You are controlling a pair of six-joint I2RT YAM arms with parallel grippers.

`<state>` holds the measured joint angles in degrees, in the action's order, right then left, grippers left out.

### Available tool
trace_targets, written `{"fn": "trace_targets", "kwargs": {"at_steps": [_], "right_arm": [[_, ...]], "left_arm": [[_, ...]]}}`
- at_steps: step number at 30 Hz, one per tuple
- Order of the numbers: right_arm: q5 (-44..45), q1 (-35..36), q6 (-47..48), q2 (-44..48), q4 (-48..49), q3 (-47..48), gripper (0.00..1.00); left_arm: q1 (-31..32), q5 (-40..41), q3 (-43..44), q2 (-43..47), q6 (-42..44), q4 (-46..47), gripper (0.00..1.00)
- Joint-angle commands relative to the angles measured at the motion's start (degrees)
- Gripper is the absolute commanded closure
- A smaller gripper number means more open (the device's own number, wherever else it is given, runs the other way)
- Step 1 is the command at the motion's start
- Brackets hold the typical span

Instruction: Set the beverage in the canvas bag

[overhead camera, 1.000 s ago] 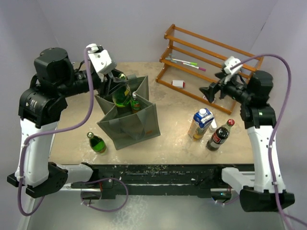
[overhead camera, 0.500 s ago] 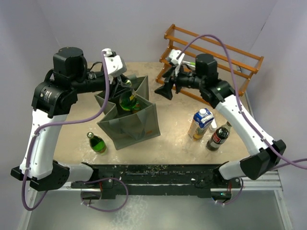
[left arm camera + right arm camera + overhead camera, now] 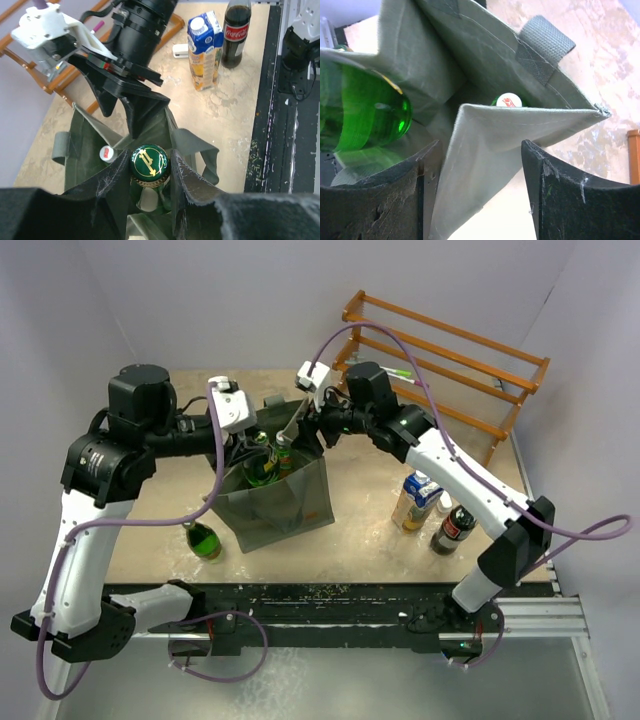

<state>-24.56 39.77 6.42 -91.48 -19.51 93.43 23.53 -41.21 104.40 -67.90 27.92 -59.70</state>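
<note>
The grey-green canvas bag (image 3: 285, 502) stands at mid table with its mouth open. My left gripper (image 3: 256, 447) is shut on the neck of a green bottle (image 3: 149, 161) with a gold-marked cap and holds it upright inside the bag. A second bottle with a white and red cap (image 3: 106, 153) stands in the bag beside it. My right gripper (image 3: 298, 430) is open at the bag's right rim. In the right wrist view a fold of the bag's wall (image 3: 485, 150) lies between its spread fingers (image 3: 427, 200), with the green bottle (image 3: 365, 120) to the left.
Another green bottle (image 3: 203, 540) stands on the table left of the bag. A juice carton (image 3: 418, 498) and a cola bottle (image 3: 453, 527) stand at the right. A wooden rack (image 3: 450, 350) holding pens is at the back right.
My right arm swung left from the rack to the bag's right rim, gripper open. My left gripper moved a little right and lowered the green bottle into the bag.
</note>
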Motion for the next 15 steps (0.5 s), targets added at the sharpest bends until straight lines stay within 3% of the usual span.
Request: {"fn": "trace_targets", "kwargs": {"at_steps": [1, 8, 15], "right_arm": [[2.67, 1.00, 0.71, -0.70, -4.18, 4.05, 0.35], [7.73, 1.67, 0.55, 2.73, -3.21, -0.69, 0.48], [12.15, 1.67, 1.11, 7.13, -1.58, -4.69, 0.76]], "left_arm": [[-0.97, -3.22, -2.18, 2.72, 3.39, 9.09, 1.00], [-1.09, -4.28, -7.28, 3.52, 6.26, 9.11, 1.00], [-1.10, -11.55, -13.35, 2.64, 10.66, 10.55, 1.00]]}}
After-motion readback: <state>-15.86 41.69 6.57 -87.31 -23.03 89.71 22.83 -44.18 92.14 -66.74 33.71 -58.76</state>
